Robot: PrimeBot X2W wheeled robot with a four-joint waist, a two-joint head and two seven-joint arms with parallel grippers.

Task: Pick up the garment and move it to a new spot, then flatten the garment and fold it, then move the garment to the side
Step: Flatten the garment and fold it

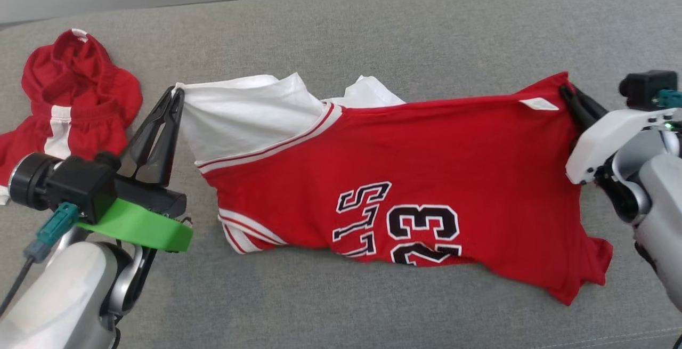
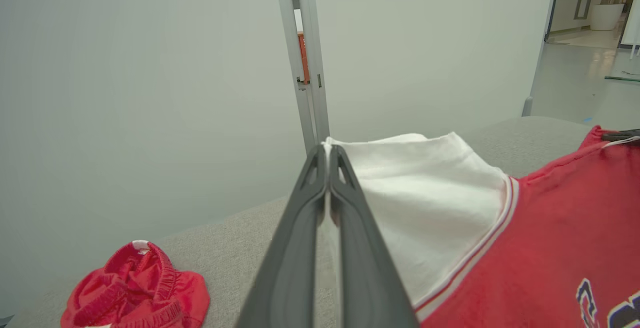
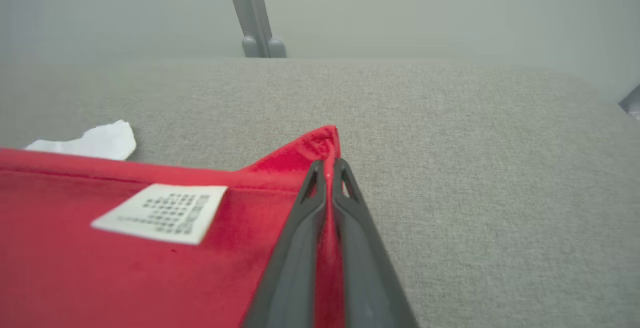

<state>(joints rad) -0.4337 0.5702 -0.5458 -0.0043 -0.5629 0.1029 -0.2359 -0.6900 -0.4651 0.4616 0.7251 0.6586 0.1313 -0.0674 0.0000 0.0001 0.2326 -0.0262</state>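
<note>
garment lettering partly hidden, shorts cropped

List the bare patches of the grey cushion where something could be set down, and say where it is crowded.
Free: the wide strip of cushion behind the shirt; the strip in front of the shirt. Crowded: the left end, where the shorts lie beside the left claw.

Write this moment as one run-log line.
jersey: spread over cushion | left gripper: shut on white sleeve | right gripper: shut on red corner
</note>
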